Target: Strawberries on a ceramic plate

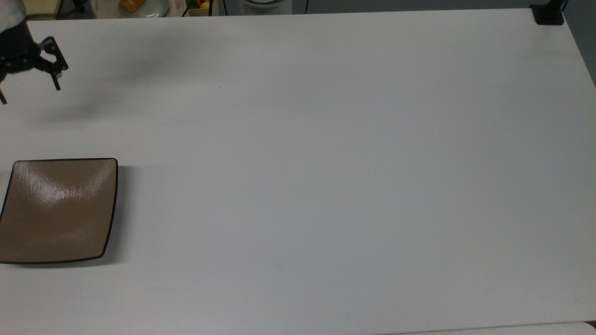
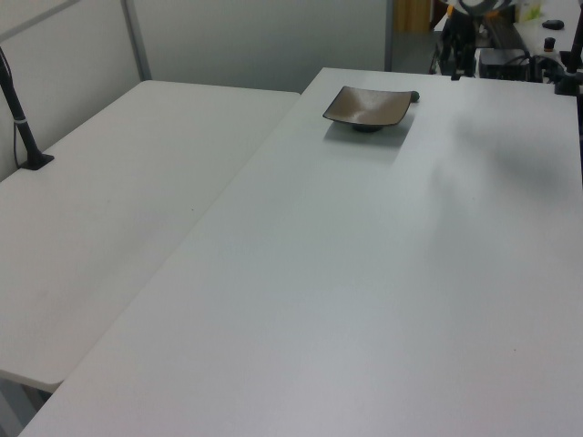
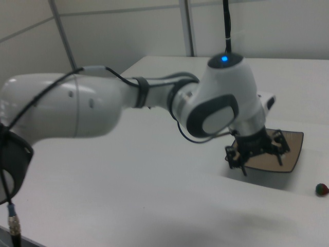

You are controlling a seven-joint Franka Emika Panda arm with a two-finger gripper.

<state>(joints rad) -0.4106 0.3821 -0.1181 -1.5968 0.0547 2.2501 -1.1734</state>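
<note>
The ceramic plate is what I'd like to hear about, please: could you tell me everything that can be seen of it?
The ceramic plate is a glossy tan-brown square with a thin dark rim, rounded corners and slightly outward-curving sides. Its middle dips and reflects light. In the left view it stands on a small dark foot. It sits flat and upright on the white table, near the top view's left edge, with nothing on it.

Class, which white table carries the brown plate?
The table on the left view's right holds the ceramic plate; the other table holds a black post.
</note>
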